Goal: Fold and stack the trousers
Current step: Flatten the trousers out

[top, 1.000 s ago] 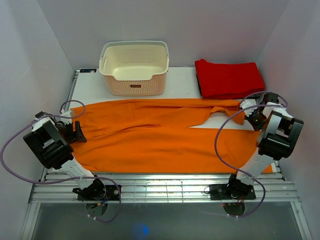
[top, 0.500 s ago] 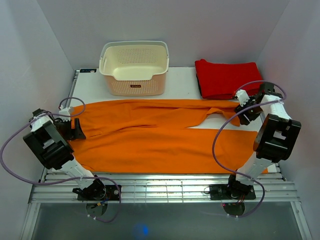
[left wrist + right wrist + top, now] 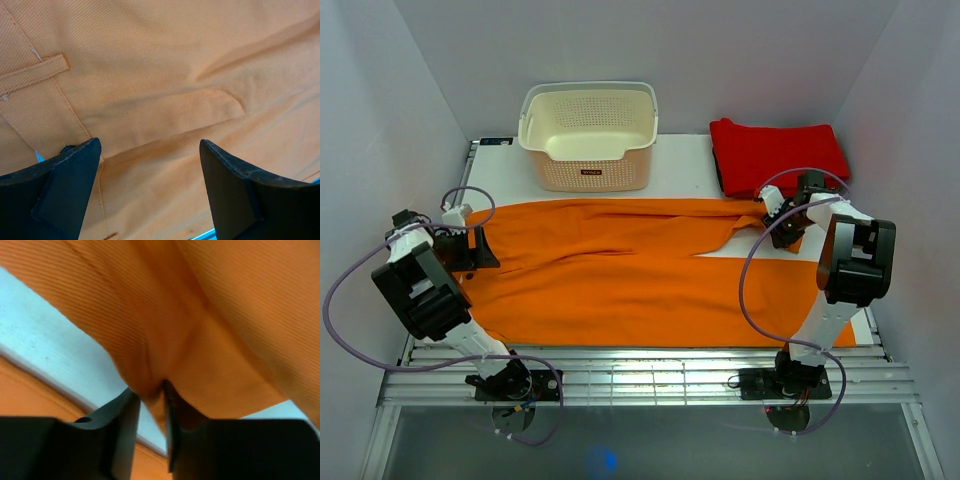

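— Orange twill trousers (image 3: 620, 275) lie flat across my white table (image 3: 690, 160), ribbed weave, stitched fly showing.
— Grippers?
— My left gripper (image 3: 149, 150) gapes wide over the waist, holding nothing; right gripper (image 3: 150, 395) pinches a leg fold. Perforated cream plastic basket (image 3: 588, 135) and folded red cloth (image 3: 777, 155) sit behind.

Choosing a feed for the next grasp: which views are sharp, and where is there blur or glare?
Top external: even light, sharp, no glare on the trousers. Left wrist: weave and stitching crisp between the fingers of the open left gripper. Right wrist: blurred close-up, the cloth pinched in the right gripper out of focus.
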Available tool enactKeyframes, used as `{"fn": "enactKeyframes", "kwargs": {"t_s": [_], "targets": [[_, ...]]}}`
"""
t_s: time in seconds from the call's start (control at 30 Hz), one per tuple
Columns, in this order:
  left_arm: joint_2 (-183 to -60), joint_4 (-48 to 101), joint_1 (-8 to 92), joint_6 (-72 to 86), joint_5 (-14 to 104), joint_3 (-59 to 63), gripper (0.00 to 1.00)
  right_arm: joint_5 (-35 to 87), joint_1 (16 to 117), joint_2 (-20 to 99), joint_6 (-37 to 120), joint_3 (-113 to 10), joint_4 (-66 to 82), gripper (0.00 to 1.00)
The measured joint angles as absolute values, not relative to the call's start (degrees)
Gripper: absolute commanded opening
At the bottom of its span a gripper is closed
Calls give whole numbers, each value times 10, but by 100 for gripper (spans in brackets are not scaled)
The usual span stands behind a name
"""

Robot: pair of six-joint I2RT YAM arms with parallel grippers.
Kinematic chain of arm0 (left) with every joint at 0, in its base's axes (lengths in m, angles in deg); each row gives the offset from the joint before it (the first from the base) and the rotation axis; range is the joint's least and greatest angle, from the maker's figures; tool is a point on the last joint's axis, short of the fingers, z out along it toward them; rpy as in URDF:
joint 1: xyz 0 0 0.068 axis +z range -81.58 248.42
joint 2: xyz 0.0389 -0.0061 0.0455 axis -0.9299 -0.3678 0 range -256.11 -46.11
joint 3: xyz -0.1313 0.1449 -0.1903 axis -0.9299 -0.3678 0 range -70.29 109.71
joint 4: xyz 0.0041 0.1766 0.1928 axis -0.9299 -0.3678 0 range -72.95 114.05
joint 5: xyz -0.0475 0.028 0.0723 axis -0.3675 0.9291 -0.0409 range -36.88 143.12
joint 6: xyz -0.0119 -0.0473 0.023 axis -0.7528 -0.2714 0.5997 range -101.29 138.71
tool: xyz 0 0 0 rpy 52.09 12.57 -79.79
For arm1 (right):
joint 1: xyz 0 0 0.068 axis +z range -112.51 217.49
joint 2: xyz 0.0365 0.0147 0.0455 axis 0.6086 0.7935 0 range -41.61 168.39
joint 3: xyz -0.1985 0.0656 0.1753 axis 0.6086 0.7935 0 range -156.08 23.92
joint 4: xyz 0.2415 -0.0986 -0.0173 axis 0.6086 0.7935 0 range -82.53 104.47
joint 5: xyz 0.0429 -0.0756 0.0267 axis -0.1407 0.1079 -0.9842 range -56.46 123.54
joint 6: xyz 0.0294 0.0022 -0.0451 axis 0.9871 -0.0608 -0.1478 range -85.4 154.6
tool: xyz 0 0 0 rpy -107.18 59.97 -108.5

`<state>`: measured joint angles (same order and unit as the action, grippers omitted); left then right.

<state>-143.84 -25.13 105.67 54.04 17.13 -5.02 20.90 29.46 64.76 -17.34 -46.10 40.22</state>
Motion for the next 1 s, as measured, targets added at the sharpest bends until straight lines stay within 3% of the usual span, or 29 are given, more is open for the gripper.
{"fn": "enactKeyframes", "kwargs": {"t_s": [0.07, 0.3, 0.63, 0.73, 0.77, 0.8, 1.0], "targets": [[-1448, -239, 1057, 536, 178, -54, 87, 221, 294, 645, -174, -447, 380, 8], [-1463, -213, 1056, 534, 199, -71, 83, 268, 259, 603, -237, -380, 306, 8], [-1455, -205, 1049, 575, 227, -79, 82, 261, 155, 560, -369, -352, 400, 9], [-1455, -209, 1050, 607, 239, -80, 86, 265, 145, 559, -387, -348, 422, 41], [-1454, -215, 1050, 623, 243, -81, 87, 269, 141, 559, -393, -348, 432, 57], [-1447, -229, 1052, 648, 245, -85, 89, 273, 134, 559, -396, -353, 448, 65], [-1379, -306, 1060, 703, 209, -70, 91, 219, 120, 560, -383, -499, 570, 63]]}}
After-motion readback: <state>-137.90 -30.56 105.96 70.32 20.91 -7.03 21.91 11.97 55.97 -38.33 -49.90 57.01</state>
